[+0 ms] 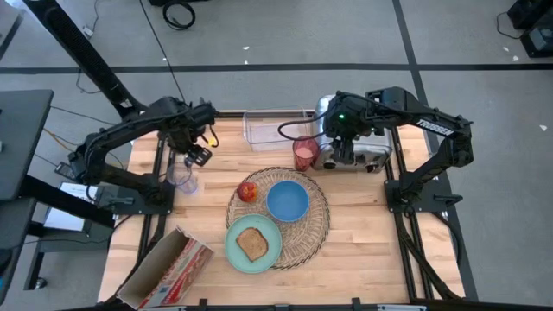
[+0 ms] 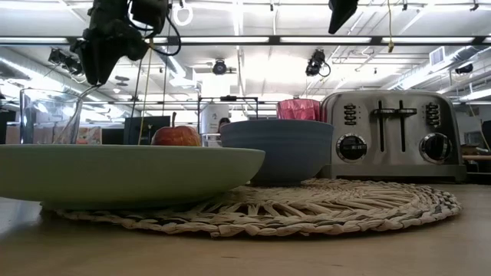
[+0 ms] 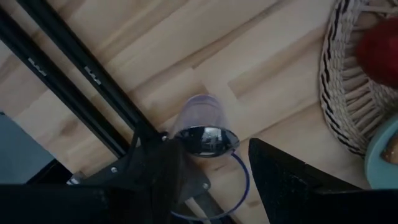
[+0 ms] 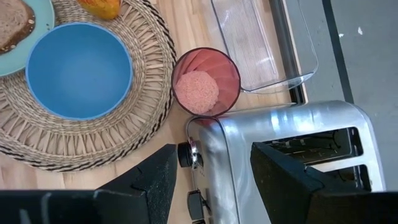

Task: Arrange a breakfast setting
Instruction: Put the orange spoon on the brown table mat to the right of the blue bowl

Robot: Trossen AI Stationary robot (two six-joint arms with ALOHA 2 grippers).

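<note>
Ribbed pink cup [image 4: 206,81] beside woven placemat [image 4: 93,134]; seemingly touching.

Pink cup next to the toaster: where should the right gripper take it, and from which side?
Judging by its pose, grip the pink cup at its open rim, coming straight down. It stands upright, and the toaster crowds one side, so the right gripper, already open above, should pinch one wall on the placemat side.

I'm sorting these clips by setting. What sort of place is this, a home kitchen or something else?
Probably a lab or workshop, not a home: the wooden table sits in a metal frame, ceiling strip lights and ducting run overhead, and cables trail across the grey floor.
</note>
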